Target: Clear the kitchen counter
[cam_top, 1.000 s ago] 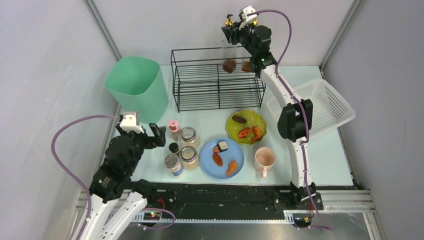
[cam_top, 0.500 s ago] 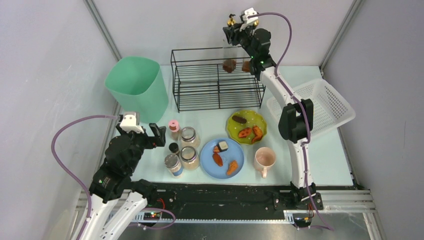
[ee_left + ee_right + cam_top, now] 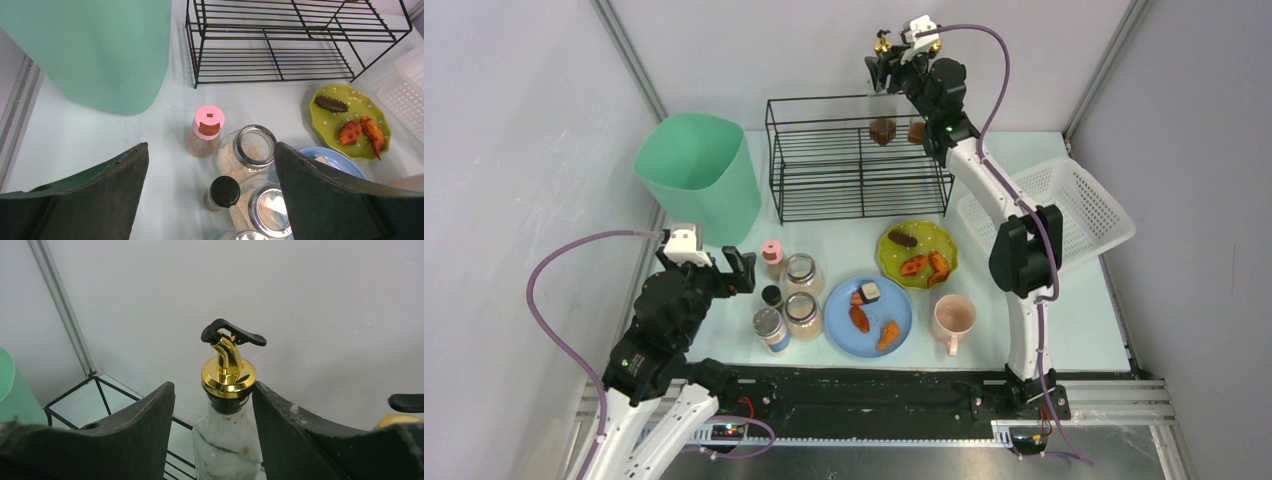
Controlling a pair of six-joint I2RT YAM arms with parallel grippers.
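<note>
the kitchen counter (image 3: 1079, 320) is the pale mint-white tabletop filling the middle of the top view, from the arm bases to the back wall.

far side of the counter: a green bin (image 3: 699, 175) at the left, a black wire rack (image 3: 859, 165) at the centre. a white slatted basket (image 3: 1074, 210) sits tilted at the right edge.

inside the rack, at its far right end, a glass bottle (image 3: 227, 445) with a gold pourer stands upright. a second bottle (image 3: 917, 130) stands just beside it.

near side: a yellow-green plate (image 3: 917, 270) with a dark piece and orange-brown pieces, a blue plate (image 3: 872, 338) with orange-brown pieces and a small black-and-white piece, and a pink mug (image 3: 952, 318). left of the blue plate are three glass jars (image 3: 802, 272), a pink-capped shaker (image 3: 771, 255) and a small black-capped bottle (image 3: 771, 296).

right gripper (image 3: 212, 390): spread, its fingers flanking the first bottle's neck. one finger is clear of the neck; the other is at the gold collar, contact uncertain. nothing is pinched.

left gripper (image 3: 211, 147): spread wide, held above the jar cluster, holding nothing.
</note>
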